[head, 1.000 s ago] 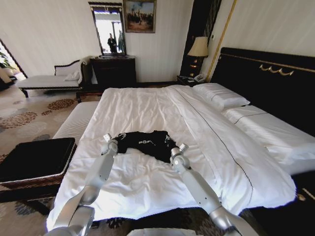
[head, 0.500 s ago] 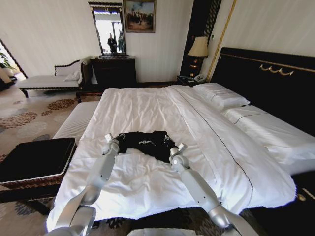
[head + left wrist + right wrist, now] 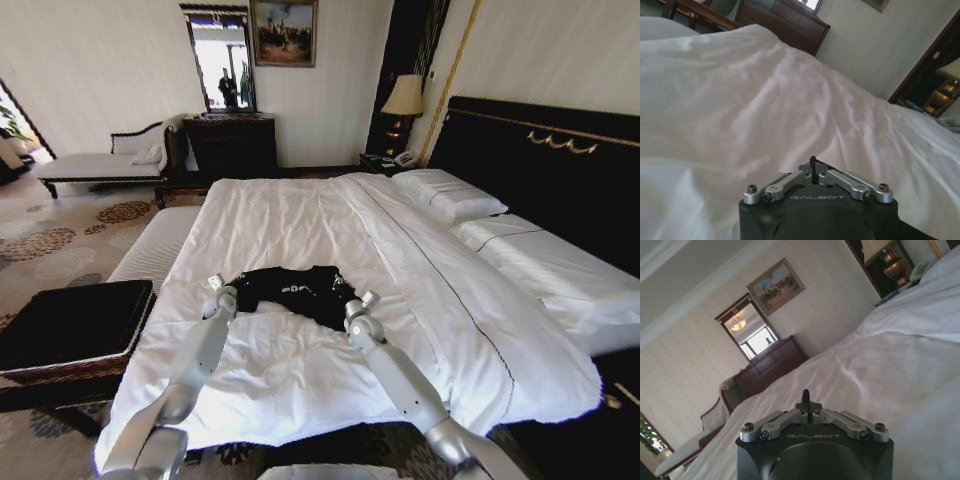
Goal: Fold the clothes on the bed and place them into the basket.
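We are holding the left gripper (image 3: pixel 222 291) closed on the left far corner of the T-shirt (image 3: pixel 296 290), and having only just shut it we have been easing it slightly up. The right gripper (image 3: pixel 354 304), fingers together, is pinching the shirt's right far corner. Between them the shirt is lying on the bed (image 3: pixel 300 215), drawn wider, which we judge is flattening it for folding. The basket (image 3: pixel 70 330) is waiting far left.

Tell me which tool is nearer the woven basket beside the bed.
Left. The left tool sits at the T-shirt's edge on the side facing the basket; the right tool is at the shirt's opposite edge, farther away.
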Controlling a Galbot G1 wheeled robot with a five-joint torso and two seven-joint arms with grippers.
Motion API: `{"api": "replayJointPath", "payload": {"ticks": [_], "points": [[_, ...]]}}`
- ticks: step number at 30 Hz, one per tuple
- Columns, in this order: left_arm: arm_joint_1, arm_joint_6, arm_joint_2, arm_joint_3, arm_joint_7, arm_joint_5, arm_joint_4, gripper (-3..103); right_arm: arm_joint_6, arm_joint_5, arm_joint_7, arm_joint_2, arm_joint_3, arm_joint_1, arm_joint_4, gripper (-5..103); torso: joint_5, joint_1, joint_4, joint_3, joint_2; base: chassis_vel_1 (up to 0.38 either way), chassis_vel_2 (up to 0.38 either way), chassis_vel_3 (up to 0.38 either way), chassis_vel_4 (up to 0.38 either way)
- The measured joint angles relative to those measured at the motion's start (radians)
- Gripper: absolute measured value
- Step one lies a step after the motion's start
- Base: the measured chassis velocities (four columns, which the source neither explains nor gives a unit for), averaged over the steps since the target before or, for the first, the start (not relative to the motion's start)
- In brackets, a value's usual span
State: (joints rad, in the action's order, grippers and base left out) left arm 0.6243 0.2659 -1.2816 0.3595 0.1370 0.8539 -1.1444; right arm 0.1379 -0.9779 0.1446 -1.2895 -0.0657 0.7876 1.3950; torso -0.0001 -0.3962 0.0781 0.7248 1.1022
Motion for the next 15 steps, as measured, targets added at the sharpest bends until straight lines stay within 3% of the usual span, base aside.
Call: {"api": "replayJointPath", "payload": {"ticks": [2, 4, 8, 10, 11, 15], "points": [[0.03, -0.006, 0.056, 0.011, 0.009, 0.078, -0.16, 0, 0.04, -0.038, -0.07, 0.048, -0.009, 0.007, 0.071, 0, 0.0002, 0.0, -0.0002, 0.0, 0.0, 0.0, 0.0, 0.0, 0.0], [0.035, -0.007, 0.07, 0.015, 0.016, 0.096, -0.196, 0, 0.046, -0.048, -0.081, 0.064, -0.01, 0.007, 0.091, 0, 0.0003, 0.0, -0.0002, 0.0, 0.0, 0.0, 0.0, 0.0, 0.0], [0.075, -0.016, 0.173, 0.064, 0.052, 0.239, -0.462, 0, 0.063, -0.128, -0.132, 0.205, -0.022, 0.0, 0.278, 0, 0.0002, 0.0, 0.0003, 0.0, 0.0, 0.0, 0.0, 0.0, 0.0], [0.08, -0.017, 0.188, 0.073, 0.057, 0.257, -0.494, 0, 0.064, -0.14, -0.139, 0.221, -0.026, -0.003, 0.305, 0, 0.0002, 0.0, 0.0003, 0.0, 0.0, 0.0, 0.0, 0.0, 0.0], [0.096, -0.022, 0.226, 0.1, 0.066, 0.291, -0.576, 0, 0.068, -0.175, -0.156, 0.26, -0.037, -0.018, 0.375, 0, 0.0002, 0.0, 0.0001, 0.0, 0.0, 0.0, 0.0, 0.0, 0.0], [0.113, -0.028, 0.306, 0.146, 0.084, 0.355, -0.701, 0, 0.073, -0.231, -0.182, 0.315, -0.053, -0.067, 0.463, 0, -0.0002, 0.0, -0.0006, 0.0, 0.0, 0.0, 0.0, 0.0, 0.0]]}}
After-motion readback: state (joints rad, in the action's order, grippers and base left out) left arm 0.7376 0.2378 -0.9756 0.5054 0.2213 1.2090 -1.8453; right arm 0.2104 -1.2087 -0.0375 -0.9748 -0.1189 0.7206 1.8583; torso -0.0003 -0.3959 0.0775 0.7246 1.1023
